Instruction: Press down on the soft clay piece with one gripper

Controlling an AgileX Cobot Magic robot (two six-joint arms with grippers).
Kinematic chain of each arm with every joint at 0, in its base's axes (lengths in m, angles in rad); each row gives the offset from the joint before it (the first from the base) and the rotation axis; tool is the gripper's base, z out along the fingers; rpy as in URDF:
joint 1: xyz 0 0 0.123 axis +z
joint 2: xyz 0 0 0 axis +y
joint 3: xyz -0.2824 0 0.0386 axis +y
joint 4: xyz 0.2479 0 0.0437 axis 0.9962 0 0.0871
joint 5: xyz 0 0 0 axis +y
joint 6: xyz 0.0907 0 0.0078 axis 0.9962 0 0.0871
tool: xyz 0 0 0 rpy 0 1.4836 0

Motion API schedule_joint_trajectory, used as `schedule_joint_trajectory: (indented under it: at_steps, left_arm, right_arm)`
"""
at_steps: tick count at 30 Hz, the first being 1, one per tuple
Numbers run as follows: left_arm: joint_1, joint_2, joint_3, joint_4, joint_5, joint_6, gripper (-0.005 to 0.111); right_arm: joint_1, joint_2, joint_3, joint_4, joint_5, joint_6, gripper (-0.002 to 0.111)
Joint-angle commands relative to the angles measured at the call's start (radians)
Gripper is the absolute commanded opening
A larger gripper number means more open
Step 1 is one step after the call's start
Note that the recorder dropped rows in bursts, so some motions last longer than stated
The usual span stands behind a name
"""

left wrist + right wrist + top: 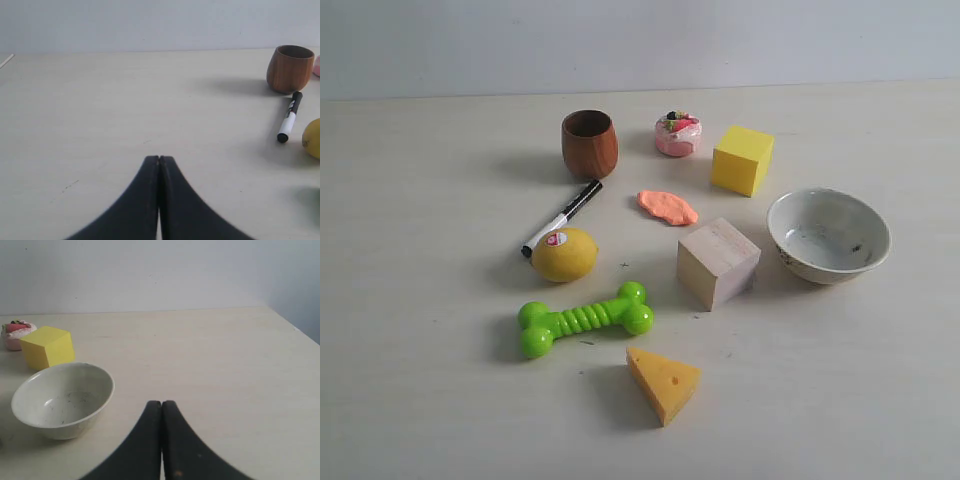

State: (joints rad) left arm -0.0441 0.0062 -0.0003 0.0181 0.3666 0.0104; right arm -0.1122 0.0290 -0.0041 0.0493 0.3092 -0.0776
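Observation:
The soft clay piece (668, 207), a flat salmon-orange blob, lies on the table between the marker and the yellow cube, just behind the wooden block. Neither wrist view shows it. No arm appears in the exterior view. My left gripper (159, 159) is shut with nothing in it, over bare table well away from the wooden cup. My right gripper (161, 403) is also shut and empty, a little way from the white bowl (62, 400).
Around the clay stand a wooden cup (590, 144), a pink cake toy (677, 134), a yellow cube (742, 160), a white bowl (828, 236), a wooden block (718, 263), a marker (562, 217), a lemon (564, 254), a green bone toy (585, 319) and a cheese wedge (662, 383).

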Motion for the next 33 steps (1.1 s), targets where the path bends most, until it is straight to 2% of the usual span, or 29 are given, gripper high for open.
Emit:
schedule_joint_trajectory:
  at_steps: [1,26,30,33]
  left_arm:
    - [-0.004,-0.006,0.000,-0.002,-0.007,-0.001,0.000]
    - [-0.004,-0.006,0.000,-0.002,-0.007,-0.001,0.000]
    - [-0.004,-0.006,0.000,-0.002,-0.007,-0.001,0.000]
    - [-0.004,-0.006,0.000,-0.002,-0.007,-0.001,0.000]
  right_arm:
    - [-0.004,-0.004,0.004,-0.003,-0.013,0.000,0.000]
    - [-0.004,-0.004,0.004,-0.003,-0.011,0.000,0.000]
    - [-0.004,-0.004,0.004,-0.003,-0.083,0.000,0.000]
    - [-0.004,-0.004,0.004,0.005,-0.212,0.002,0.000]
